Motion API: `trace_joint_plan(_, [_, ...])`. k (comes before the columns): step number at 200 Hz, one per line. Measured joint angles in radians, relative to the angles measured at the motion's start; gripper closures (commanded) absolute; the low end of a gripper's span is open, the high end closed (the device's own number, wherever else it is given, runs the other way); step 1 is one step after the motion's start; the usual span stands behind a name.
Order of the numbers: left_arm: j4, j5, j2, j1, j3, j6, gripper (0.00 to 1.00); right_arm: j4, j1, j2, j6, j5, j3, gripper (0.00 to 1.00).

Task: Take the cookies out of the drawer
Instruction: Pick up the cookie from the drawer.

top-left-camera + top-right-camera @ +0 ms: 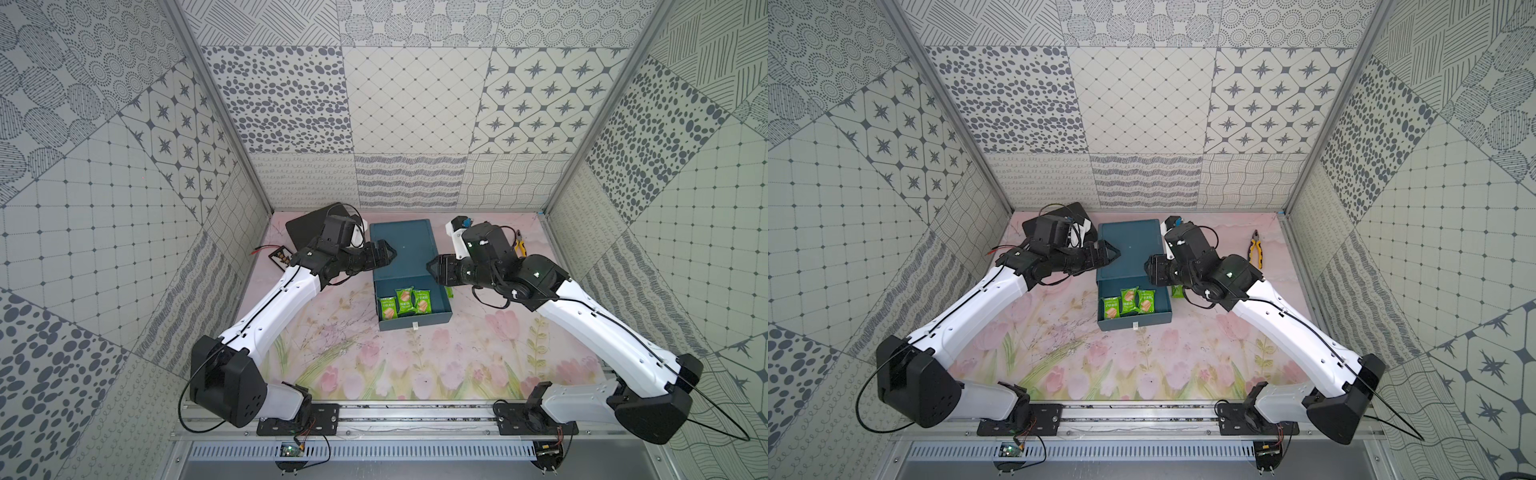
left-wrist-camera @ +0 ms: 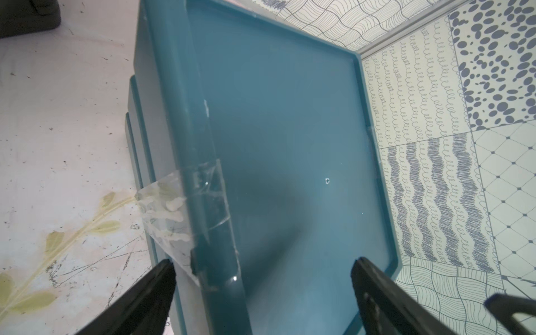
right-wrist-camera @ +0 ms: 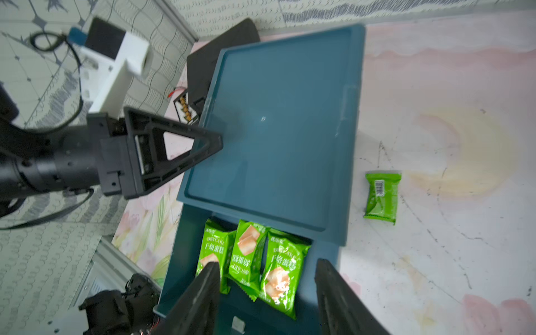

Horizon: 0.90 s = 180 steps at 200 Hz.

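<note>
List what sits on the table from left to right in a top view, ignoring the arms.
Black flat pad → teal drawer unit, with three green cookie packets in its open drawer → loose green cookie packet → yellow-handled pliers.

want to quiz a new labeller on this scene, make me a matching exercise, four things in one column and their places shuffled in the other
Things
1. pliers
2. three green packets
3. lone green packet, barcode up
4. left end effector

Places
A. inside the open drawer
B. open, over the rim of the cabinet top
C. on the mat beside the cabinet, outside the drawer
D. near the mat's far right corner

Pairs: 1-D, 2-A, 3-C, 4-B
</note>
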Motion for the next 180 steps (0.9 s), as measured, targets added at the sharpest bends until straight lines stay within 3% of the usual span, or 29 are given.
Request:
trace_joint_plan(59, [0.002,0.04,0.01,0.02,-0.014,0.007,0.01,-0.001,0.109,0.083,0.111,0.014,-0.032,0.4])
trace_joint_plan(180, [0.032,0.078,0.03,0.028,-0.016,0.018,0.01,0.077,0.125,0.203,0.166,0.082,-0.095,0.41])
